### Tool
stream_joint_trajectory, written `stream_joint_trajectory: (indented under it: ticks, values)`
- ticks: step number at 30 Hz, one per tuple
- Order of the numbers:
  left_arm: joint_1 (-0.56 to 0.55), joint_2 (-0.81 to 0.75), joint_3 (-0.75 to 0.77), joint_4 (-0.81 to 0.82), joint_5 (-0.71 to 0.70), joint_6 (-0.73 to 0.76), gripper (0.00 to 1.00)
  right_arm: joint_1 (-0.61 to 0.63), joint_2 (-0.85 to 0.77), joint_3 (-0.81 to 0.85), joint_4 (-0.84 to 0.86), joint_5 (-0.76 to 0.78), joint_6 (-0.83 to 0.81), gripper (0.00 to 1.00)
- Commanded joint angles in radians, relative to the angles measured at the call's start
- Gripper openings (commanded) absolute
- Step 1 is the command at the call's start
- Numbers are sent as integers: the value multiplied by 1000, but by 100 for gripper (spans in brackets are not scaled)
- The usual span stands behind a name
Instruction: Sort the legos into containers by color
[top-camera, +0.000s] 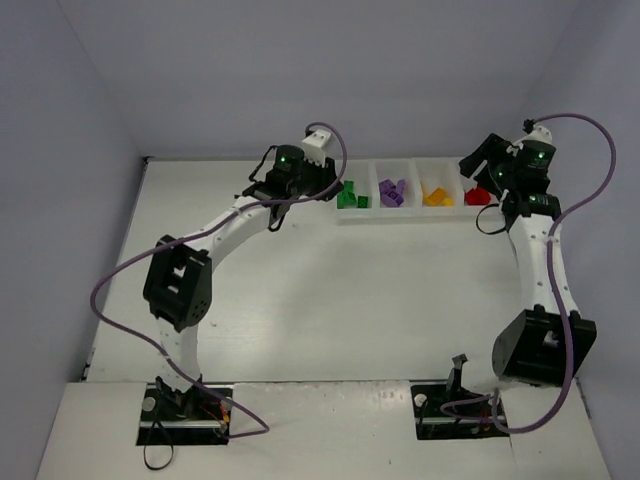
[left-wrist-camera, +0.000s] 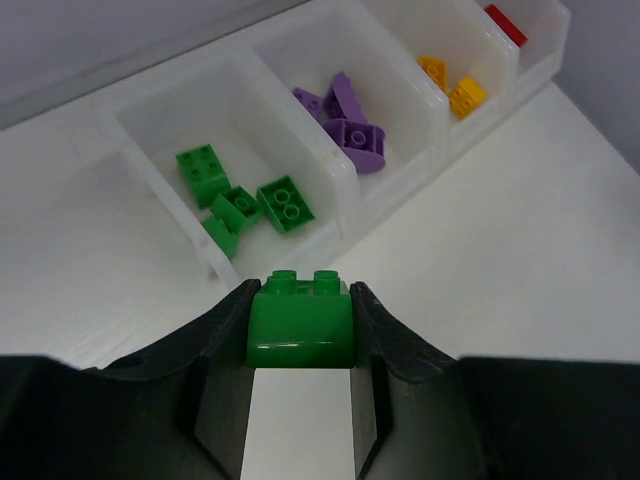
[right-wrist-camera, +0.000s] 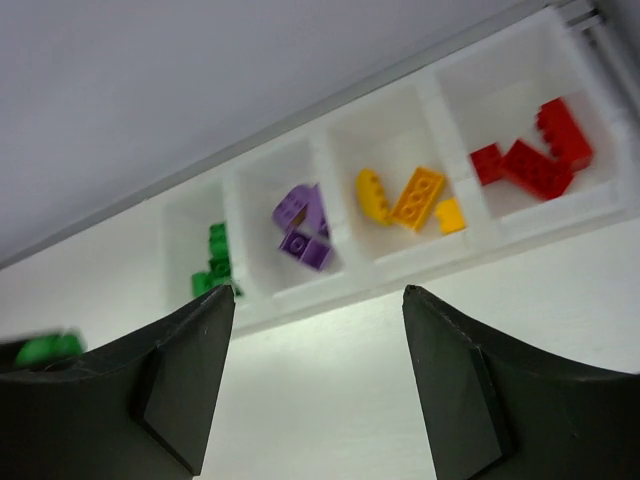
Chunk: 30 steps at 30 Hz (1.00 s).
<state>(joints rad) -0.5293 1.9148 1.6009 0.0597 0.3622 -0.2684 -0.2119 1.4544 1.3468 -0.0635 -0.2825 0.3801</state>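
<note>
Above the table, top view, layout: the white tray (top-camera: 400, 219) with 4 compartments lies along the far edge, and I see no legos lying loose on the table (top-camera: 330, 300).
Top view, arms: the left gripper (top-camera: 328, 188) is at the tray's left end and the right gripper (top-camera: 478, 165) hangs over its right end.
Left wrist view, grip: the jaws are clamped on 1 green brick (left-wrist-camera: 300, 322), its studs facing away from the wrist.
Left wrist view, position: the brick sits just short of the near wall of the green compartment (left-wrist-camera: 250, 130), not yet over it.
Left wrist view, step: judged to be the delivery of what looks like the last piece outside the tray.
Left wrist view, next move: carry the brick forward past the wall until it is over the floor, staying clear of the purple divider, then part the jaws.
Left wrist view, counts: green legos (left-wrist-camera: 285, 205) number 3 for sure, and a 4th bit may be part of 1 of them. The purple legos (left-wrist-camera: 352, 140) number about 3, heaped together.
Right wrist view, grip: the fingers stand well apart with nothing between them.
Right wrist view, counts: 3 orange-yellow legos (right-wrist-camera: 418, 197), and about 3 red legos (right-wrist-camera: 535, 170), touching and perhaps joined.
</note>
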Motion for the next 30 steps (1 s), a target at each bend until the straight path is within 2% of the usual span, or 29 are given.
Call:
stream_joint_trajectory:
  ticks: [1,5,9,11,15,16,17,20,23,25,30]
  values:
    - [-9,59,161,95,-75,35,0,64,-98,-118,31,-55,59,65]
    - [-18,186,260,195,-140,28,7,101,-195,-239,33,-95,59,65]
    - [-38,302,408,178,-197,43,8,115,-247,-333,30,-165,60,65]
    - [-47,357,468,175,-206,46,12,117,-282,-369,31,-176,49,66]
    - [-55,414,527,160,-232,40,34,121,-315,-394,27,-182,20,67]
    - [-55,417,536,151,-236,40,45,123,-316,-394,27,-187,11,67]
    - [-55,417,544,138,-252,40,50,126,-318,-394,27,-188,5,68]
    - [-55,382,544,108,-279,58,63,126,-321,-393,27,-188,-9,70]
    - [-55,322,530,95,-296,61,71,126,-325,-387,28,-185,-24,74]
    - [-55,277,496,88,-299,58,73,126,-328,-379,28,-182,-29,79]
    - [-55,43,368,-18,-351,29,76,126,-351,-362,28,-172,-43,92]
